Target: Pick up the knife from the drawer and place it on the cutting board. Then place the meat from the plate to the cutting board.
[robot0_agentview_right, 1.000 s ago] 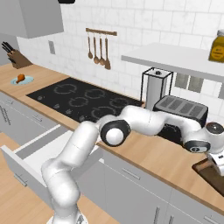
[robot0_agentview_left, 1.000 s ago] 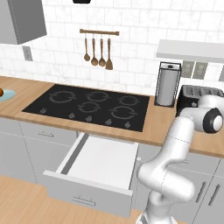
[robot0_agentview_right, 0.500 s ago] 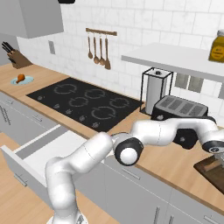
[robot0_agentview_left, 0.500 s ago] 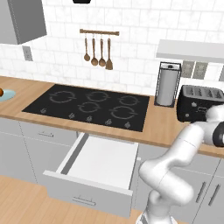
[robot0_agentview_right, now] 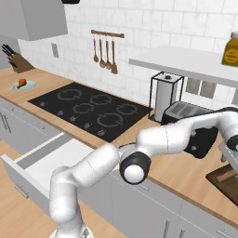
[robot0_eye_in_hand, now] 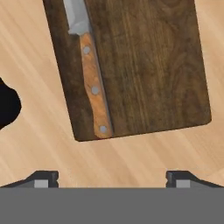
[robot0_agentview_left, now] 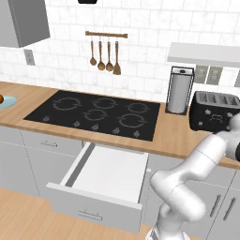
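The knife (robot0_eye_in_hand: 93, 83), with its brown wooden handle and silver blade, lies flat along one edge of the dark wooden cutting board (robot0_eye_in_hand: 148, 65). My gripper (robot0_eye_in_hand: 113, 180) hovers above the board, open, its fingertips wide apart and holding nothing. The board (robot0_agentview_right: 228, 179) sits at the far right of the counter, under my hand. An orange-brown piece of meat (robot0_agentview_right: 22, 82) rests on the pale blue plate (robot0_agentview_right: 28, 86) at the far left of the counter; the same plate (robot0_agentview_left: 5, 102) shows at the left edge. The drawer (robot0_agentview_left: 112, 171) stands pulled out below the hob.
The open drawer (robot0_agentview_right: 51, 155) juts out in front of the cabinets. A black hob (robot0_agentview_left: 96, 112) fills the middle counter. A black toaster (robot0_agentview_left: 213, 110) and a paper towel holder (robot0_agentview_left: 178, 89) stand near my arm. A knife block (robot0_agentview_right: 14, 60) is beside the plate.
My arm has swung further right over the cutting board. The jaws have gone from shut to wide open, and the knife now lies free on the board.
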### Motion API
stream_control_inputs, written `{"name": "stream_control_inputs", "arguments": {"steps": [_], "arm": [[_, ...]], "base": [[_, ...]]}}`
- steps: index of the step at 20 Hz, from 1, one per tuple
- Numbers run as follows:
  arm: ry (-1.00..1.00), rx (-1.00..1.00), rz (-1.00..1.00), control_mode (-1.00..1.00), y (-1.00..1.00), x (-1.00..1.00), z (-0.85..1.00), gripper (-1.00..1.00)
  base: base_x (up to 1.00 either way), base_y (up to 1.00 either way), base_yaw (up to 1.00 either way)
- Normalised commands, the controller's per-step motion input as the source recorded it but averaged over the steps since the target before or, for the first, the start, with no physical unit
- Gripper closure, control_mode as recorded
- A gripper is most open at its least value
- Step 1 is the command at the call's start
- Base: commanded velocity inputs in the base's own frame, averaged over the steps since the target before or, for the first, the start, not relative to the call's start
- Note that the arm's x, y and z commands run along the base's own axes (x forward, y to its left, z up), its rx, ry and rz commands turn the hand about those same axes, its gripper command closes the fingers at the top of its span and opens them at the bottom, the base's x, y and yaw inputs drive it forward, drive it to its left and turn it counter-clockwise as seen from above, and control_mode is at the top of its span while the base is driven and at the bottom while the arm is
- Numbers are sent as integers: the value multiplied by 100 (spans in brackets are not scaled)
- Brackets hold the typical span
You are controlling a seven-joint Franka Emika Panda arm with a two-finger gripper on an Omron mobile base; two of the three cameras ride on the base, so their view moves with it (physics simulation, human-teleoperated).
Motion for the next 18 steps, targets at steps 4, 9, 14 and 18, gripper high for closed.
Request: {"name": "stream_control_inputs", "arguments": {"steps": [4,9,14,18], "arm": [[6,-2,10,-100,100,-85,0,-100],[2,-9,13,-100,100,-56,0,-100],[1,-10,20,-100,100,-27,-19,-100],[0,-13,25,-100,100,-7,-38,-100]], "base": [[0,0,0],[0,0,0],[0,0,0],[0,0,0]]}}
